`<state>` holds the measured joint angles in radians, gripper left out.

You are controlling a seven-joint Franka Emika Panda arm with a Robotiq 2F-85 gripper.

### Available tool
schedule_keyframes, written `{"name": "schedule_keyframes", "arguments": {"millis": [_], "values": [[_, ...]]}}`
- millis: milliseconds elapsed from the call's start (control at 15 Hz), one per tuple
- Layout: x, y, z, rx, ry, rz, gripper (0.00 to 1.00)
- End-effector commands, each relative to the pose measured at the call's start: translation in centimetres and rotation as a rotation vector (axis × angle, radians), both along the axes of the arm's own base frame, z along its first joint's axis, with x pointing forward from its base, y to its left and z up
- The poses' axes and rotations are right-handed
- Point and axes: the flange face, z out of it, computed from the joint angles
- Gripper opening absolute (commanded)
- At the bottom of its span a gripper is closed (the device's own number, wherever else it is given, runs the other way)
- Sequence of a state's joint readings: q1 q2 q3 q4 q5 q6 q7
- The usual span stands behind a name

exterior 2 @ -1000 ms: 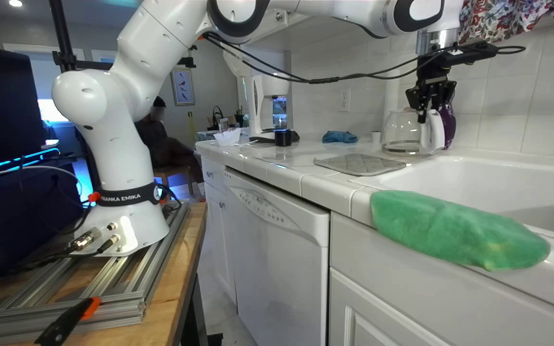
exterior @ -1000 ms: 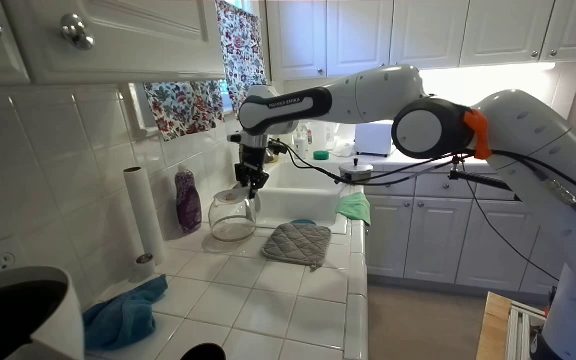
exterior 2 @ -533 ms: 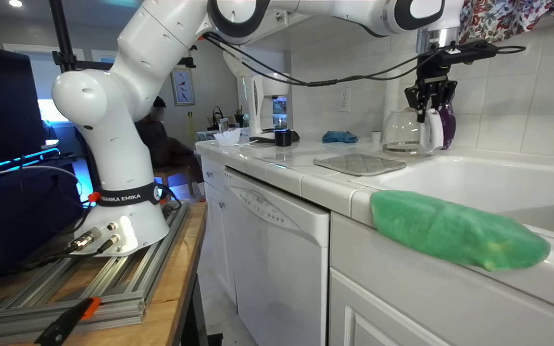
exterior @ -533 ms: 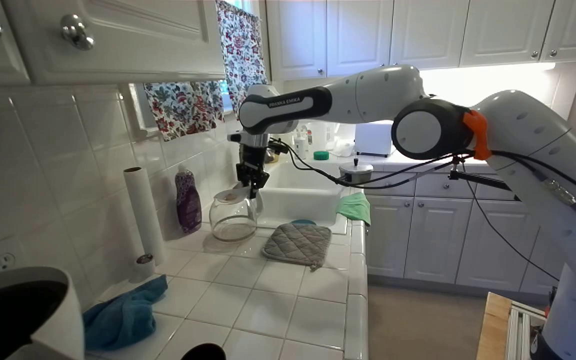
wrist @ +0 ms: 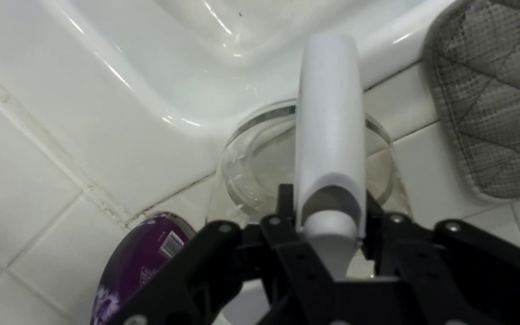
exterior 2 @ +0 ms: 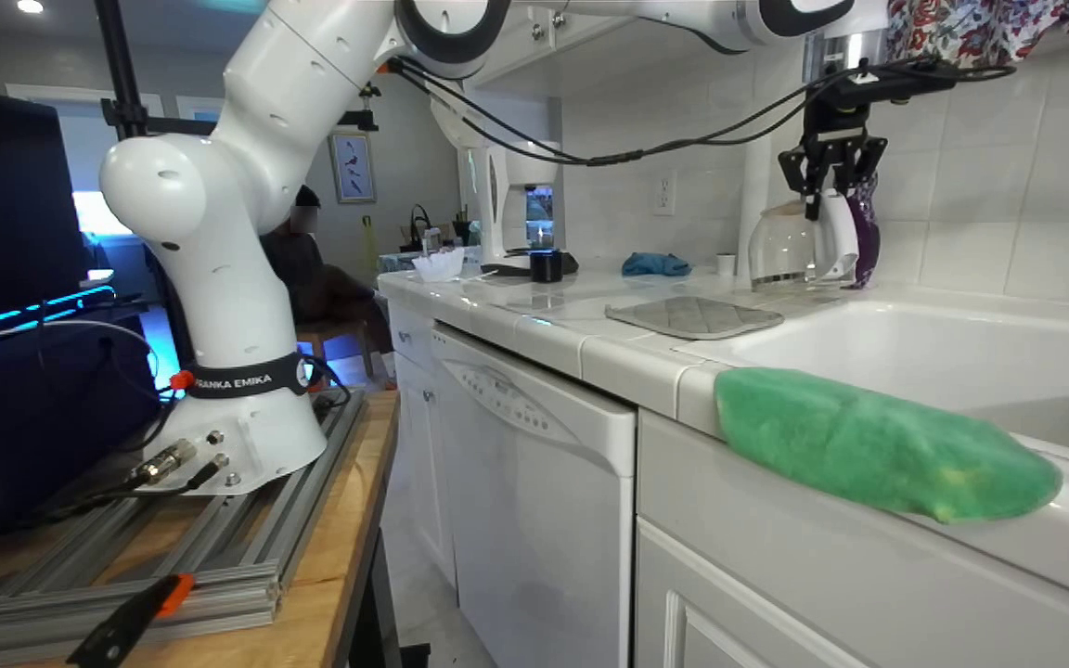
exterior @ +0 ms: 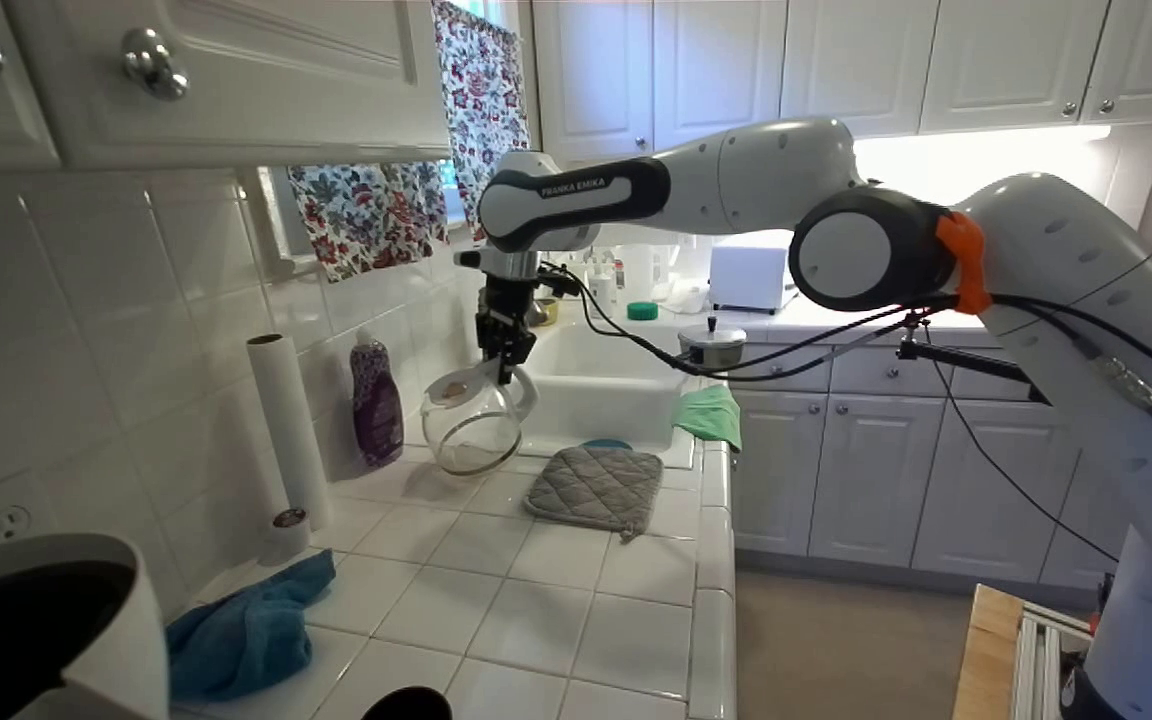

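A glass coffee carafe (exterior: 473, 438) with a white handle is tilted close above the white tiled counter, beside the sink. It also shows in an exterior view (exterior 2: 783, 250). My gripper (exterior: 504, 372) points down and is shut on the handle. In the wrist view the black fingers (wrist: 327, 210) press both sides of the white handle (wrist: 330, 122); the glass body lies below and behind it. A purple bottle (exterior: 376, 405) stands near the carafe by the wall, also in the wrist view (wrist: 145, 266). A grey quilted pot holder (exterior: 596, 487) lies on the counter nearby.
The white sink (exterior: 601, 405) lies just beyond the carafe. A green cloth (exterior 2: 878, 445) hangs over its front edge. A lidded pot (exterior: 712, 345) stands farther back. A white roll (exterior: 288, 430) leans at the tiled wall near a blue cloth (exterior: 246, 640). A coffee maker (exterior 2: 497, 199) stands farther along.
The arm has risen a little with the carafe. The carafe has gone from upright on the counter to tilted and slightly raised. The gripper stays shut on the handle.
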<state>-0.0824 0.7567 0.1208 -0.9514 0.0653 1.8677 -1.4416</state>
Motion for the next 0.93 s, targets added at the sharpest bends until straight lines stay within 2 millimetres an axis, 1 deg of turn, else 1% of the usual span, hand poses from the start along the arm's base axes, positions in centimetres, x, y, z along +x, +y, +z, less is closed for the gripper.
{"name": "schedule_keyframes", "arguments": {"millis": [0, 200, 467, 733, 867], "values": [[-0.5, -0.4, 1.5, 0.03, 0.006, -0.053, 0.09], [-0.4, -0.5, 1.0, 0.019, 0.019, -0.08, 0.09], [-0.2, -0.2, -0.3, 0.006, 0.043, -0.096, 0.09], [0.3, 0.1, -2.7, 0.01, 0.063, -0.096, 0.09], [0.4, 0.0, -3.3, 0.003, 0.072, -0.099, 0.09]]}}
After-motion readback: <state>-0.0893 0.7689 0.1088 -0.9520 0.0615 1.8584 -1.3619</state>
